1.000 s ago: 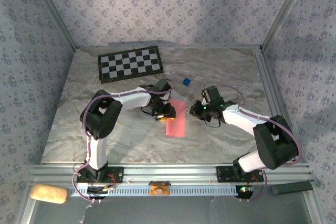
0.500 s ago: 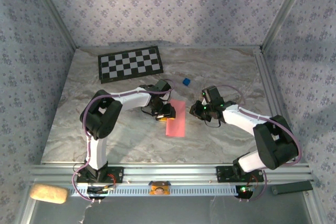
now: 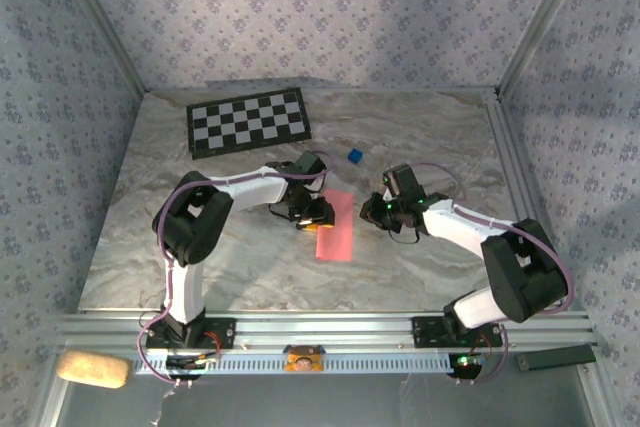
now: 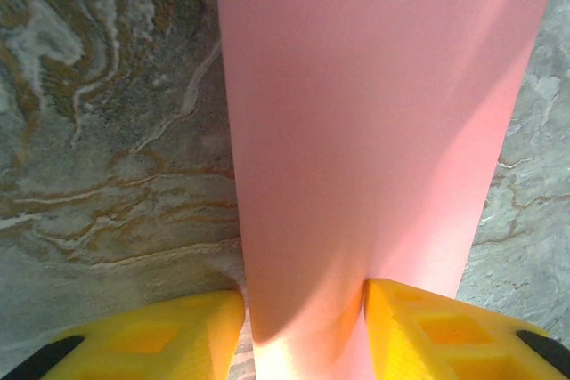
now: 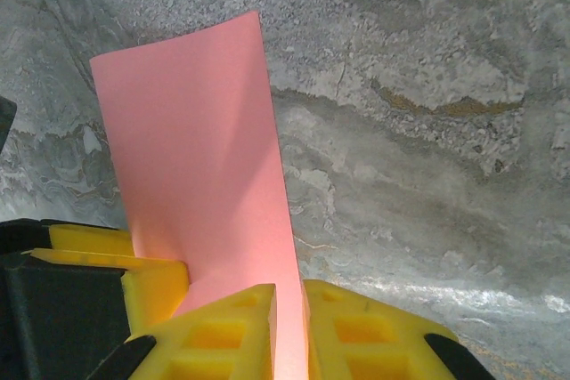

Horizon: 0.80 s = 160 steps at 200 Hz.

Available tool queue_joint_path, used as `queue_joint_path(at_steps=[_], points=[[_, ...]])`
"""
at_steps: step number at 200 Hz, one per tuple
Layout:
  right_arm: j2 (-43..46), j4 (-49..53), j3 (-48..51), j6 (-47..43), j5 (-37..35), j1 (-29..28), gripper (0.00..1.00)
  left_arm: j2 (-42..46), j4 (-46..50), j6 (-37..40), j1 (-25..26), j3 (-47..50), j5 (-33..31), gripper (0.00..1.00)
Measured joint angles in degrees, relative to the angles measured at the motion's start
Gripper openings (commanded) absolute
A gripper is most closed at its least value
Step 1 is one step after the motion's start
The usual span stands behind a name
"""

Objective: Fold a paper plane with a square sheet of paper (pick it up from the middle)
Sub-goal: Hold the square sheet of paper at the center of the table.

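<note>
- A salmon-pink paper sheet (image 3: 337,234), folded into a long strip, sits on the marbled grey counter (image 3: 400,282), nearer the arms than the black-and-white checkerboard mat (image 3: 248,122) and to its right.
- The left gripper (image 3: 318,215) holds the strip, which fills its half-spread jaws.
- The right gripper (image 3: 373,212) hovers empty beside the strip on the side away from the mat.
- A small blue cube (image 3: 354,155) lies off the mat's near right corner, apart from both grippers.

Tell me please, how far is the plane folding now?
Done: the paper already looks folded into a narrow strip. In hand: the right gripper is empty, and the left gripper seems to hold the paper. Left: no pointed tip or wings yet; the ends are square.
</note>
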<state>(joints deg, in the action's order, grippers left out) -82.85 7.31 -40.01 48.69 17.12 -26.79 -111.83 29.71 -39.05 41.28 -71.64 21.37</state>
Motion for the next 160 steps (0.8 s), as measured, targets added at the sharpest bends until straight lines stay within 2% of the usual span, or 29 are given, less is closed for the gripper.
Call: queue_joint_path(at_steps=[74, 107, 160], points=[[-1.6, -0.26, -0.39, 0.0, 0.46, -0.63, 0.09, -0.04, -0.04, -0.24, 0.0, 0.0, 0.0, 0.44], [-2.51, -0.79, -0.98, 0.02, 0.66, -1.14, 0.02, -0.04, -0.04, -0.24, 0.02, 0.0, 0.0, 0.44], [-3.08, -1.51, -1.53, 0.87, 0.17, -1.51, 0.01, -0.04, -0.07, -0.61, 0.11, 0.0, -0.35, 0.44]])
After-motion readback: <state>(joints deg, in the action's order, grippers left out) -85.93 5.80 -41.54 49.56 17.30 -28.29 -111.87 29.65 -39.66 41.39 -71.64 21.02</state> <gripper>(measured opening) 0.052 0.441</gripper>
